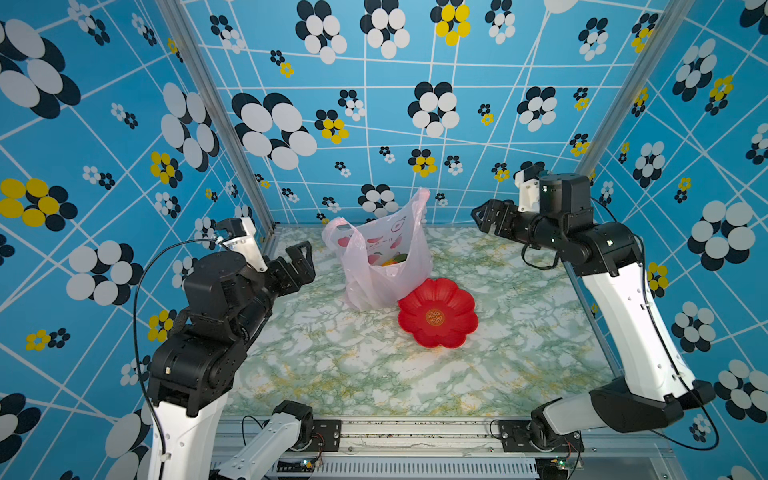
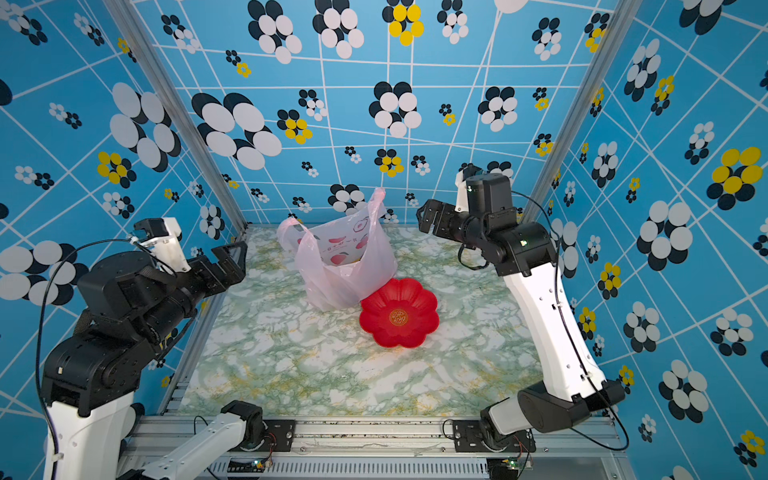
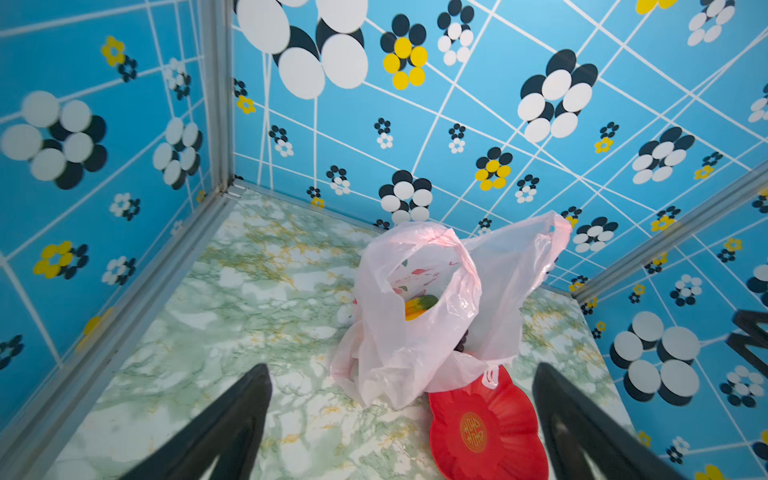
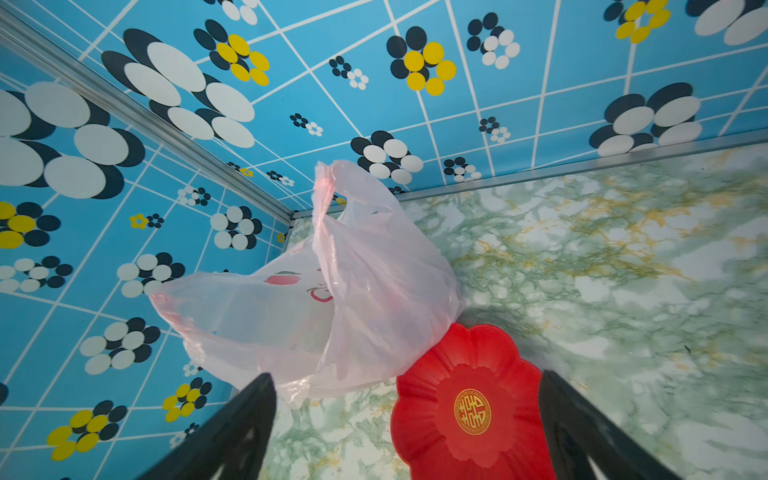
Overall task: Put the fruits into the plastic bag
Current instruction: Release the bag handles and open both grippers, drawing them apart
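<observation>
The pale pink plastic bag stands upright near the back of the table with its mouth open and its handles up. Through the mouth a yellow and green fruit shows inside; other fruits are hidden by the crinkled film. My left gripper hovers left of the bag, open and empty, and the left wrist view looks at the bag past its fingers. My right gripper hangs high at the back right, open and empty, apart from the bag.
An empty red flower-shaped dish lies against the bag's front right foot. The green marbled tabletop is boxed in by blue patterned walls on three sides, with a metal rail along the front.
</observation>
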Motion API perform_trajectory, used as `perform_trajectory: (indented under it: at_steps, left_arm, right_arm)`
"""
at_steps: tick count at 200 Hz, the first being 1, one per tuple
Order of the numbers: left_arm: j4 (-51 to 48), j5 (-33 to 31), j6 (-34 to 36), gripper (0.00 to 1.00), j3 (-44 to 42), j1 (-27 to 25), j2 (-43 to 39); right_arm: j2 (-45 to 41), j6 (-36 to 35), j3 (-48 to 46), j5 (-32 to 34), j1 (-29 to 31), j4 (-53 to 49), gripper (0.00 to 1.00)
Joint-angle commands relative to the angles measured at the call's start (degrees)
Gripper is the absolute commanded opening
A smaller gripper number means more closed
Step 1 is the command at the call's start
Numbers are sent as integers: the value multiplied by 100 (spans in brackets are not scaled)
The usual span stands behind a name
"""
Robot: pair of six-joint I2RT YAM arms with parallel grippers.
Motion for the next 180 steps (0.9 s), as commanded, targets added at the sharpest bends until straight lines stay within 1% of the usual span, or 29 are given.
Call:
perform_trajectory:
  at_steps: [1, 22, 41, 66, 91, 110, 136, 156, 180]
  left_arm:
    - [280, -778, 338, 99, -374, -3, -3]
    - [393, -889, 490, 99, -710, 16, -174]
    - [455, -981, 499, 99, -1109, 62, -391]
    - [629, -986, 504, 99, -1758, 110, -737]
    - [872, -1098, 536, 99, -2496, 152, -1177]
    - [1117, -1209, 600, 99, -3065, 179, -1494]
    - [1430, -1289, 802, 99, -3611, 264, -1698]
    - [1682, -1262, 995, 99, -3899, 383, -1643]
    - [2097, -1101, 1207, 99, -4254, 623, -1475]
  right_arm:
    - [-828, -365, -1140, 657, -31, 1299, 99]
    - [-1644, -609, -2477, 950, -29, 2469, 99]
    - [-2192, -1058, -3233, 1177, -28, 3094, 99]
    - [-2637, -1724, -4073, 1341, -28, 3637, 99]
    - [-2869, -2203, -4990, 1586, -28, 4405, 99]
    - [-2810, -2480, -5582, 1762, -27, 5036, 99]
    - [-2394, -2665, -6064, 2015, -103, 5778, 99]
    - [-1935, -2665, -6170, 1928, -279, 6130, 99]
    - [-1399, -2646, -6218, 1610, -599, 6303, 99]
